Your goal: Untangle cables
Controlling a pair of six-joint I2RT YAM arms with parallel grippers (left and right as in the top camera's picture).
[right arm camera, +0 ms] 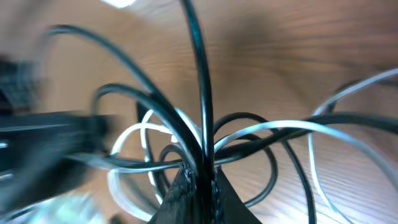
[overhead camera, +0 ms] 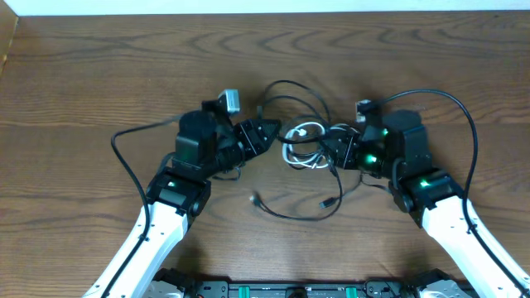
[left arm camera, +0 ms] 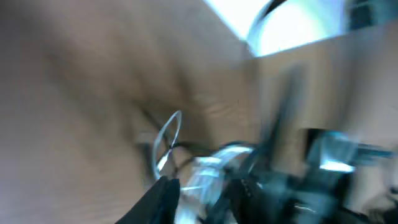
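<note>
Cables (overhead camera: pixel 308 145) hang knotted above the desk (overhead camera: pixel 83 74) just ahead of both hands, with thick arm cords (overhead camera: pixel 124 161) curving outside them. The tangle runs from far loops to a near black tail. Right hand (right arm camera: pixel 200 185) is clamped on black strands. Left hand (overhead camera: pixel 276 132) sits beside the white loops, and its view is too blurred to tell whether it is apart or together.
</note>
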